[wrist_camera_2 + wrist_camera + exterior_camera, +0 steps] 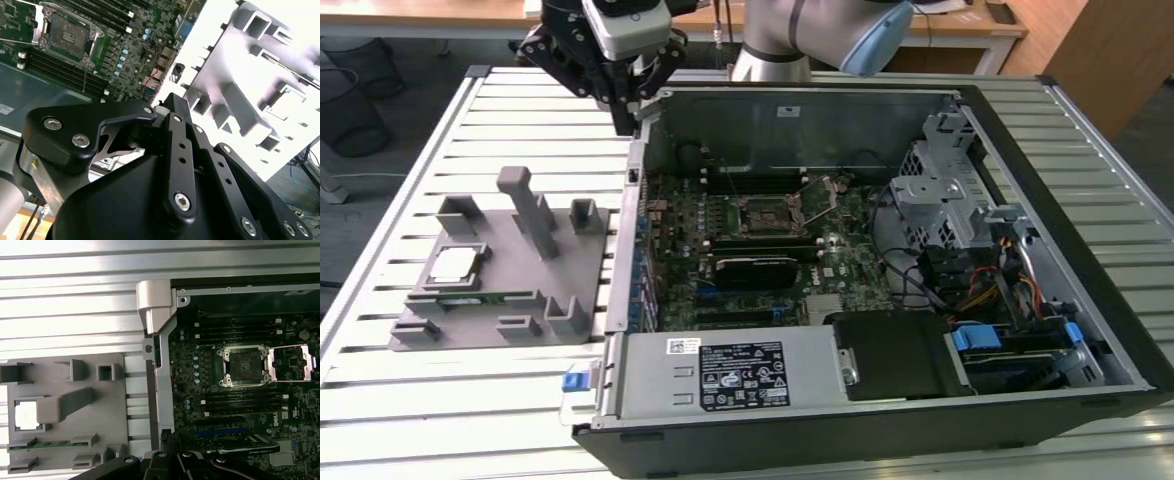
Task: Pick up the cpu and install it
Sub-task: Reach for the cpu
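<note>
In the exterior view the chip [451, 264] lies flat, shiny side up, in the gray holder [467, 335], well apart from the empty, closed hand [630, 120]; in the second wrist view the socket [70, 32] sits open; in the first wrist view the chip is square, no side longer, and the hand is well clear of the post [65, 405] beside it.

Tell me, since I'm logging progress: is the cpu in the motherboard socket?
No, the cpu lies in the gray holder, apart from the empty socket.

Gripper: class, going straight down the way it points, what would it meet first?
Probably the top edge of the computer case's side wall, right under the gripper; depth is unclear, so not certain.
</note>
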Tool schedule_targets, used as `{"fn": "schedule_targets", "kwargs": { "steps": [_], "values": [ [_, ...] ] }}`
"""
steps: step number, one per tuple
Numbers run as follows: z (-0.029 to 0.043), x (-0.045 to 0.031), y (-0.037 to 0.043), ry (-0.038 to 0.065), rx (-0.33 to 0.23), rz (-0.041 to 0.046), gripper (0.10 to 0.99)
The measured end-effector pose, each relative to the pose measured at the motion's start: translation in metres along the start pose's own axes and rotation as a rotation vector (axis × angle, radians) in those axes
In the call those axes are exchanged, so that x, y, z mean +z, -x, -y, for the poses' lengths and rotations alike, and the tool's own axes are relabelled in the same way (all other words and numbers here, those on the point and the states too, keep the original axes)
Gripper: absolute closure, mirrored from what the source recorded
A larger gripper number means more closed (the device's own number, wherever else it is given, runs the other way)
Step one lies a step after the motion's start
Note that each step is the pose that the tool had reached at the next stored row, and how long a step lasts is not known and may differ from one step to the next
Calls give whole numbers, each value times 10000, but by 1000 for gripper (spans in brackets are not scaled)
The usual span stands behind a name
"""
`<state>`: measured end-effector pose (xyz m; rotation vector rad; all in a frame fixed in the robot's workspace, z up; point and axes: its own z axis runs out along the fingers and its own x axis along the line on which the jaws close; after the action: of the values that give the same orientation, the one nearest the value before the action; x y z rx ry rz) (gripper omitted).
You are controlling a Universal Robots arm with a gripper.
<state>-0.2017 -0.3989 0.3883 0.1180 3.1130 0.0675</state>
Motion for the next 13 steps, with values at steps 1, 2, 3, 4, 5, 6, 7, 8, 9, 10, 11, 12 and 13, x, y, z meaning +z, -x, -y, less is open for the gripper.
{"fn": "schedule_targets", "kwargs": {
  "steps": [1, 2, 3, 4, 5, 6, 7, 8, 9, 10, 11, 12, 13],
  "values": [
    [1, 1, -15, 1, 1, 0, 980],
    [2, 1, -29, 1, 1, -1, 980],
    [3, 2, -43, 0, 1, -2, 980],
    [4, 3, -58, 1, 1, -2, 980],
    [6, 3, -72, 1, 1, -2, 980],
    [7, 4, -85, 1, 0, -3, 980],
    [8, 4, -99, 1, 1, -3, 980],
    [9, 4, -111, 1, 1, -3, 980],
    [10, 5, -122, 1, 0, -3, 980],
    [11, 5, -132, 0, 0, -4, 980],
    [11, 6, -141, 0, 0, -4, 980],
    [12, 6, -150, 0, 0, -4, 980],
    [13, 7, -160, 0, 0, -5, 980]
  ]
}}
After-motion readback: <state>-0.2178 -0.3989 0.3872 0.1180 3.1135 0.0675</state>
